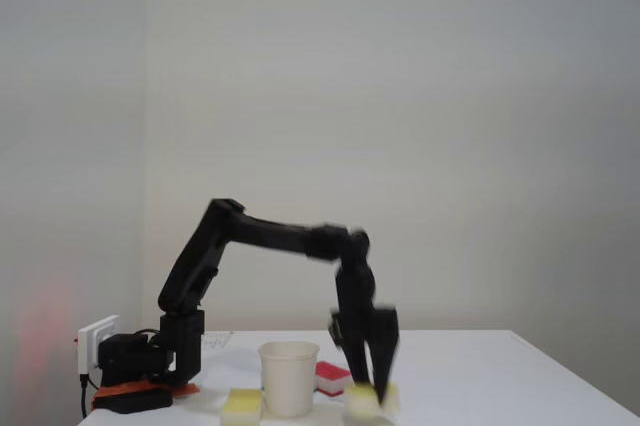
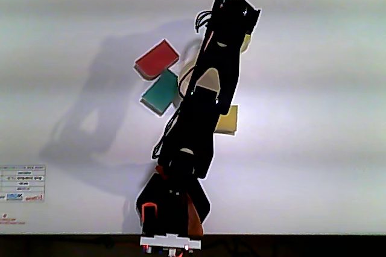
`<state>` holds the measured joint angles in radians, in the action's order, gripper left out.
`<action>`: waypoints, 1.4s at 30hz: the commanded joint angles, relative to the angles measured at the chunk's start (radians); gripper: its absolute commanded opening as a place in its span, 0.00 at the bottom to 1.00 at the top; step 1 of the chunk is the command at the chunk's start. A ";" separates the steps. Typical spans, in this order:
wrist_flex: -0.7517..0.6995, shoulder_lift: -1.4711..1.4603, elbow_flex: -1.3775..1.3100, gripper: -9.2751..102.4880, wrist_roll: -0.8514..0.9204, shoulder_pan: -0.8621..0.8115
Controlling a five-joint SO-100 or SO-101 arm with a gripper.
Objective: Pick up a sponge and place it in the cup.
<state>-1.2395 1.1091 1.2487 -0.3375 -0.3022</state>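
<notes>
We see the gripper (image 1: 375,394) pointing down at the desk's near edge — fingers pinching the sponge (image 1: 362,401).

Soft even light, motion-blurred jaws in the fixed view, faint banding and the arm's (image 2: 199,124) grey shadow from above

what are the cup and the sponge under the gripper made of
The cup looks like matte white paper: thin wall, rolled rim, tapered sides. The sponge at the gripper looks like soft pale yellow foam, dull and blocky, though motion blur hides its texture.
</notes>
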 commanded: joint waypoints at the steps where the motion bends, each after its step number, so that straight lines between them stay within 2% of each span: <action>1: -0.158 0.221 -0.037 0.08 0.038 0.003; 6: -0.298 0.403 -0.063 0.08 0.140 0.000; 10: -0.330 0.584 0.057 0.08 0.210 -0.020; 19: -0.106 0.943 0.589 0.08 0.267 -0.026; 25: 0.041 1.068 0.864 0.08 0.267 0.003; 29: 0.087 1.089 0.960 0.09 0.265 0.028; 31: 0.092 1.089 0.973 0.14 0.262 0.037; 36: 0.023 1.080 0.904 0.38 0.267 0.040; 42: -0.133 1.023 0.698 0.40 0.267 0.032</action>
<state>-1.3223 2.1322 2.0509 -0.0706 -0.2623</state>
